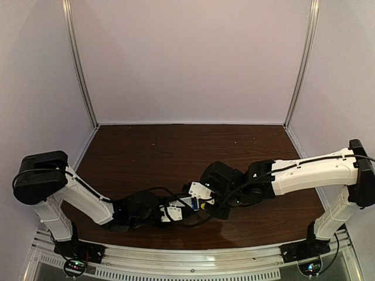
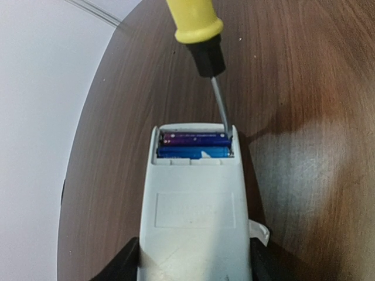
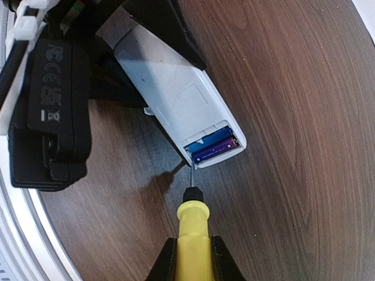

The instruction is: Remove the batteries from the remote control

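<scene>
My left gripper (image 2: 195,264) is shut on the near end of the white remote control (image 2: 196,216), one black finger on each long side. The remote's far end has an open compartment holding two batteries (image 2: 195,146) side by side, one blue and one purplish. My right gripper (image 3: 193,260) is shut on the yellow handle of a screwdriver (image 3: 193,231). The screwdriver's thin metal shaft (image 2: 221,108) reaches into the compartment's corner beside the purplish battery (image 3: 215,151). In the top view both grippers meet at the remote (image 1: 176,212) near the table's front middle.
The dark wooden table (image 1: 176,152) is boxed in by pale walls on three sides, with a metal rail (image 1: 193,257) along the near edge. A small white scrap (image 2: 261,233) sticks out beside the remote. The left arm's black wrist housing (image 3: 50,117) sits close to the remote.
</scene>
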